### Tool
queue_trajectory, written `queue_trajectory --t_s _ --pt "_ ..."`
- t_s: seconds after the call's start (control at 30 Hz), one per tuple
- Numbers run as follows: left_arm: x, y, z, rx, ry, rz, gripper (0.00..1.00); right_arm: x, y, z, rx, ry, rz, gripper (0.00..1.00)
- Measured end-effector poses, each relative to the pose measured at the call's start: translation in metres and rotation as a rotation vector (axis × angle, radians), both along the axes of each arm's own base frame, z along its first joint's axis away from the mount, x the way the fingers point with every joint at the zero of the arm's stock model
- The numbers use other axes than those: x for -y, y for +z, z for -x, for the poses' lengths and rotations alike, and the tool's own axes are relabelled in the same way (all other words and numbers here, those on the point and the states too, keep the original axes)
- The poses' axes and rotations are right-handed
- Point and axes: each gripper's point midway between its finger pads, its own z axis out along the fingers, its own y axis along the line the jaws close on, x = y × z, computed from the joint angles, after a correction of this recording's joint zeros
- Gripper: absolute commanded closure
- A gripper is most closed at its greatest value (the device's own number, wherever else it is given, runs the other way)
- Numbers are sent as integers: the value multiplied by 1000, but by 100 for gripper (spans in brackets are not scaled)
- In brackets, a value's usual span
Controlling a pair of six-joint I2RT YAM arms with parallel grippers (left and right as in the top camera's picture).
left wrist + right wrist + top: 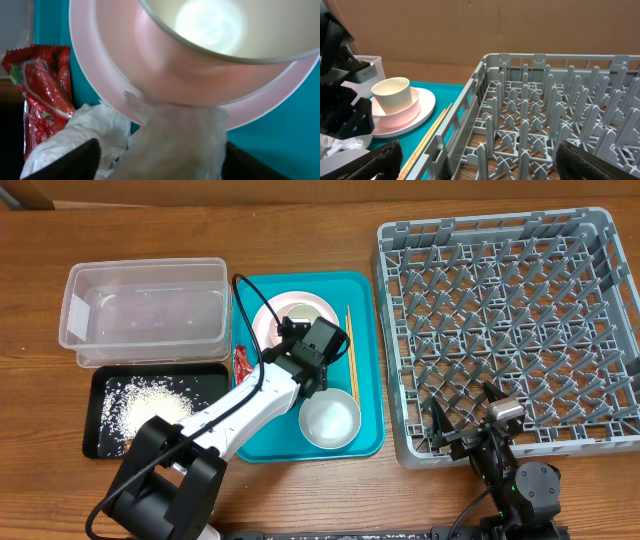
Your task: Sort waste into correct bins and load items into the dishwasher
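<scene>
The rack (510,330) fills the table's 3 o'clock side. The right gripper (465,425) hangs at the rack's 7 o'clock corner, fingers spread wide with nothing between them. The teal tray (368,395) lies at centre. At its 9 o'clock side stands the clear tub (145,305), and the black tray (100,430) sits just at 6 o'clock of the tub, carrying scattered rice (145,402). On the teal tray the pink plate (268,315) lies at 12 o'clock with a cup (310,310) on it. A white bowl (330,420) sits at 5 o'clock, chopsticks (351,350) lie along the 3 o'clock edge, and a red wrapper (243,362) lies at the 9 o'clock edge. The left gripper (298,340) hangs over the plate's 6 o'clock rim. Seen from the left wrist, a crumpled napkin (170,140) lies between its fingers (75,160), touching the plate's rim. The fingers stand apart on either side, and whether they pinch the paper cannot be told
</scene>
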Motion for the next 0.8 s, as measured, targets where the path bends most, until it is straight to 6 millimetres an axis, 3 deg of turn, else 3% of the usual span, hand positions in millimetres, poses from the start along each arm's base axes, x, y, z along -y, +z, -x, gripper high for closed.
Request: queue_trajectory --t_s 0.13,0.17,0.2,0.37,0.53,0.6,0.63,0.7,0.8 --pt "2 1 -4 18 -5 6 48 0 0 0 0 0 0 0" --pt "2 1 -5 20 -6 7 54 0 0 0 0 0 1 0" --pt "3 1 -5 22 -9 8 68 0 0 0 0 0 0 0" --pt "4 -1 -7 23 -11 6 96 0 0 0 0 0 0 0" --pt "-4 0 3 -27 -20 -38 96 0 0 0 0 0 0 0" --pt "-8 13 8 -69 -17 -66 95 0 0 0 0 0 0 0" --pt "-8 17 10 -80 -15 -71 92 0 0 0 0 0 0 0" --pt "-8 30 11 -88 -8 -66 68 0 0 0 -1 0 0 0" --pt "-4 41 12 -93 -1 -35 61 0 0 0 0 0 0 0"
